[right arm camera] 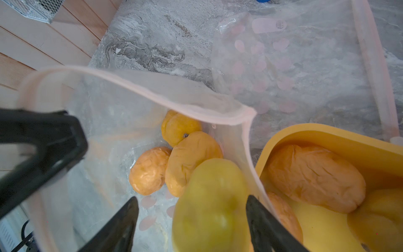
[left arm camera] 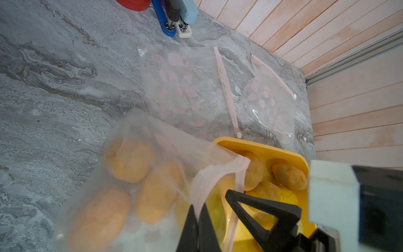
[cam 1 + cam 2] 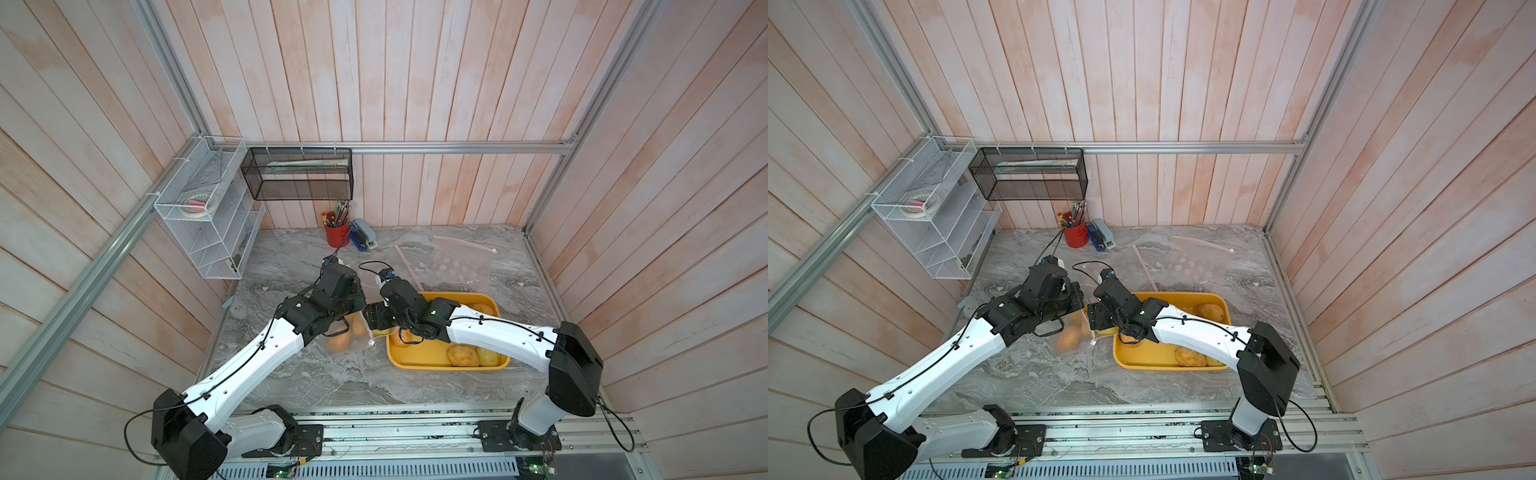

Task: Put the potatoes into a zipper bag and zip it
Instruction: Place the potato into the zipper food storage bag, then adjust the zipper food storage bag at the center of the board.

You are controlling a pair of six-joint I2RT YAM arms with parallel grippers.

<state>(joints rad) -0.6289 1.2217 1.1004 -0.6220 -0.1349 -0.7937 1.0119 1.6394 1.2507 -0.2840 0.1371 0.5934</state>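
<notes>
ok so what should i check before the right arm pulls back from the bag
1. Rim grip: ok, the left gripper is shut on the zip strip of the bag.
2. Mouth open: ok, the rim arcs wide in the right wrist view.
3. Drop spot: ok, the green potato is over the mouth, not over the tray.
4. Release: ok. The right gripper has its jaws apart, and a gap shows on one side.
5. Room in the bag: ok, only a few bagged potatoes lie at the bottom.
6. Ready to zip: not ok, tray potatoes are not yet bagged.
</notes>
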